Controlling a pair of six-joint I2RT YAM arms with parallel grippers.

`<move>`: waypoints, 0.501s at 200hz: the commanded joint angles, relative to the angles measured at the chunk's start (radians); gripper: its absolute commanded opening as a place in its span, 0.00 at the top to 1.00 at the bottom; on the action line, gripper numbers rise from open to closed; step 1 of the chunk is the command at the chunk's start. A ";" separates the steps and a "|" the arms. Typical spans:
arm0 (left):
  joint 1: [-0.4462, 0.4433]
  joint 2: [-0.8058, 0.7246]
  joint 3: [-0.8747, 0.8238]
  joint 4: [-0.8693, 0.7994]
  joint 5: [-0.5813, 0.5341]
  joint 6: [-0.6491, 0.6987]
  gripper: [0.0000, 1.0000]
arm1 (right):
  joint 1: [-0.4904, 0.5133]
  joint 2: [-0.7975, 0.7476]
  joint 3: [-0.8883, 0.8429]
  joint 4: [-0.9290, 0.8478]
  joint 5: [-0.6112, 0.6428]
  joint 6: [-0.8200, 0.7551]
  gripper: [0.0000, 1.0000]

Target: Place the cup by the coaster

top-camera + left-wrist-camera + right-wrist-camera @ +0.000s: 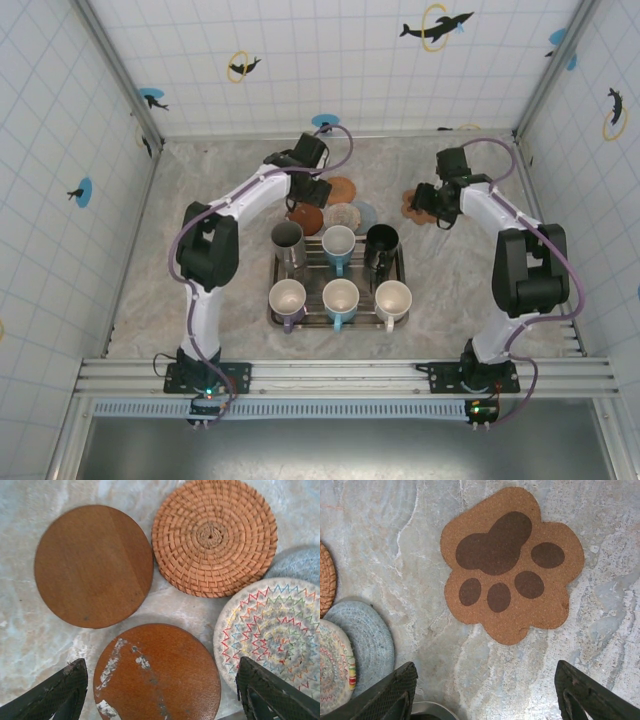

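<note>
Left gripper (161, 680) hangs spread over a scuffed brown coaster (170, 652); the right gripper (486, 680) is spread too, above the paw-print coaster (512, 565). Six cups (338, 243) stand in the tray (363, 277) on the surface (450, 290) – just before the coasters.

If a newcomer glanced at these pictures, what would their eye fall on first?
A tray carrying six mugs sits mid-table. Behind it lies a cluster of round coasters, the woven rattan coaster standing out, and to the right a cork paw-print coaster lies alone.
</note>
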 commanded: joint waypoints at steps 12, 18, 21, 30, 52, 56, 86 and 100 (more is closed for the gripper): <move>0.013 0.062 0.048 -0.106 0.031 0.023 0.21 | 0.002 -0.031 0.039 -0.038 0.015 -0.010 0.26; 0.014 0.068 0.047 -0.110 0.032 0.023 0.21 | 0.003 -0.028 0.038 -0.038 0.015 -0.010 0.26; 0.016 0.072 0.047 -0.112 0.032 0.023 0.21 | 0.004 -0.027 0.037 -0.038 0.015 -0.010 0.26; 0.018 0.079 0.047 -0.114 0.033 0.021 0.21 | 0.006 -0.024 0.040 -0.037 0.015 -0.010 0.26; 0.023 0.096 0.044 -0.111 0.040 0.031 0.21 | 0.011 -0.017 0.039 -0.034 0.016 -0.006 0.25; 0.023 0.099 0.043 -0.110 0.040 0.033 0.21 | 0.012 -0.014 0.041 -0.034 0.015 -0.006 0.25; 0.024 0.117 0.044 -0.108 0.043 0.033 0.21 | 0.017 0.000 0.043 -0.035 0.011 -0.007 0.25; 0.025 0.125 0.043 -0.111 0.039 0.035 0.21 | 0.019 0.003 0.041 -0.036 0.011 -0.007 0.25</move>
